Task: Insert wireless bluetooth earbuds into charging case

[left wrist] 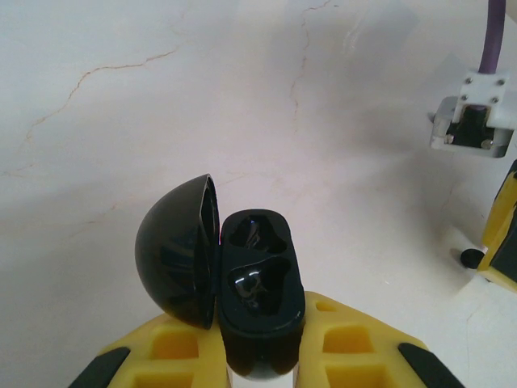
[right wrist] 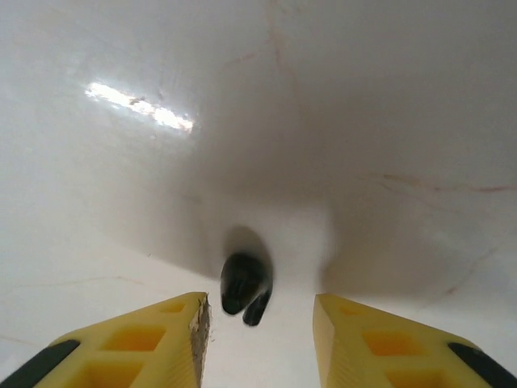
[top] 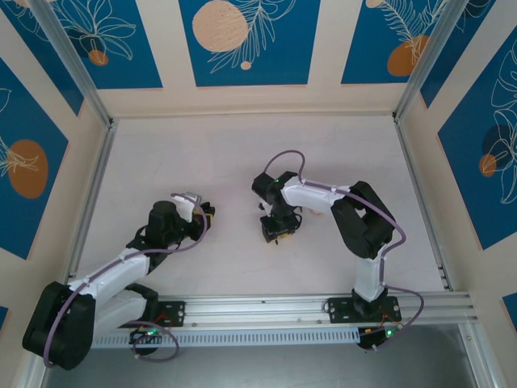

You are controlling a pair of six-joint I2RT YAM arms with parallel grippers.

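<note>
The black charging case [left wrist: 260,279] stands between the yellow fingers of my left gripper [left wrist: 262,323], which is shut on its lower body. Its domed lid [left wrist: 174,250] hangs open to the left. Both wells are dark and glossy, and I cannot tell whether a bud sits in either. One black earbud [right wrist: 245,284] lies on the white table between the fingers of my right gripper [right wrist: 260,323], nearer the left finger and touching neither. That gripper is open and low over the table. In the top view the left gripper [top: 204,215] and right gripper [top: 275,231] sit mid-table, a short gap apart.
In the left wrist view the right arm's white wrist mount [left wrist: 472,113] and a yellow finger [left wrist: 502,230] show at the right edge, with a small black object [left wrist: 468,258] on the table beside it. Aluminium rails [top: 266,311] and patterned walls enclose the white tabletop [top: 242,153].
</note>
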